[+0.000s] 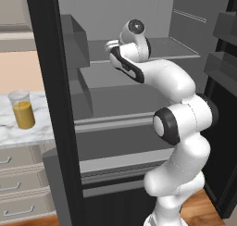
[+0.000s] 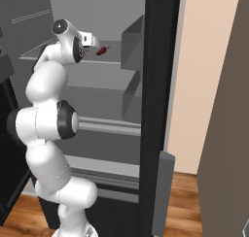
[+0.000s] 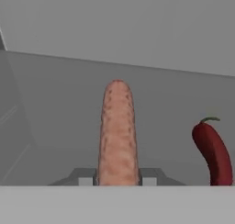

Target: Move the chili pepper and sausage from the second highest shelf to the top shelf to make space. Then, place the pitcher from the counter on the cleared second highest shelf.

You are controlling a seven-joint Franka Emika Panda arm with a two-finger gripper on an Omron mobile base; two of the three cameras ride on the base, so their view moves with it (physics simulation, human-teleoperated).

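In the hand view my gripper (image 3: 117,180) is shut on the sausage (image 3: 118,135), a pinkish-orange link that sticks straight out from between the fingertips (image 3: 85,180). It is held over the top shelf (image 3: 55,108). The dark red chili pepper (image 3: 214,155) lies on that shelf just to the right of the sausage. From the right base view, the chili pepper (image 2: 101,50) sits on the top shelf (image 2: 109,61) close beside my gripper (image 2: 93,41). The pitcher (image 1: 22,109), clear with orange liquid, stands on the marble counter (image 1: 32,133) left of the fridge.
The fridge stands open, its dark door frame (image 1: 51,109) between the counter and the shelves. Door bins (image 1: 223,65) hang at the right. A grey box-like bin (image 2: 132,42) sits at the right end of the top shelf. Beige drawers (image 1: 18,188) are under the counter.
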